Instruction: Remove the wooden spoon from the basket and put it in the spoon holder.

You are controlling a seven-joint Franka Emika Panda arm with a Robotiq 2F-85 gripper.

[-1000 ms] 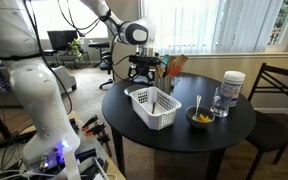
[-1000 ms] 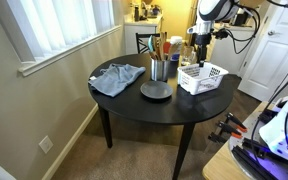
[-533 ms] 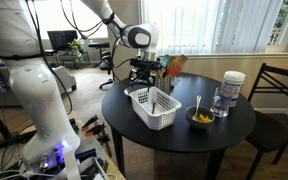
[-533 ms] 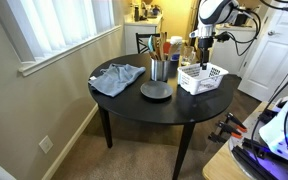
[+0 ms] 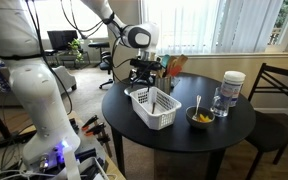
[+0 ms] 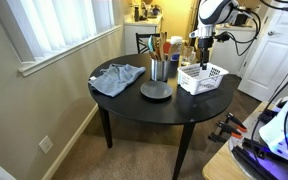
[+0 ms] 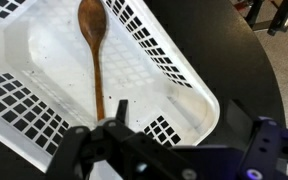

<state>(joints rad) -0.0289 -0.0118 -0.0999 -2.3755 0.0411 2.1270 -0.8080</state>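
The white slotted basket (image 5: 155, 108) stands on the round black table, and it also shows in an exterior view (image 6: 203, 77). The brown wooden spoon (image 7: 94, 45) lies flat on the basket's floor (image 7: 44, 70), bowl end away from my wrist; it shows faintly in an exterior view (image 5: 155, 102). My gripper (image 7: 189, 130) hovers above the basket's near corner, open and empty, apart from the spoon. It is seen above the basket's end in both exterior views (image 5: 143, 70) (image 6: 202, 50). The spoon holder (image 6: 159, 69), a silver metal cup of fanned wooden utensils (image 5: 173, 66), stands beside the basket.
A small dark bowl of yellow food with a pale spoon (image 5: 199, 117), a glass (image 5: 219, 102) and a white-lidded jar (image 5: 232, 88) stand on the table (image 5: 184, 140). A grey cloth (image 6: 117, 77) and a dark round plate (image 6: 156, 91) lie near the holder. A chair (image 5: 280, 95) stands at the table.
My gripper has shifted slightly toward the basket since a second ago and has held still for the last half second. The spoon and basket have not moved.
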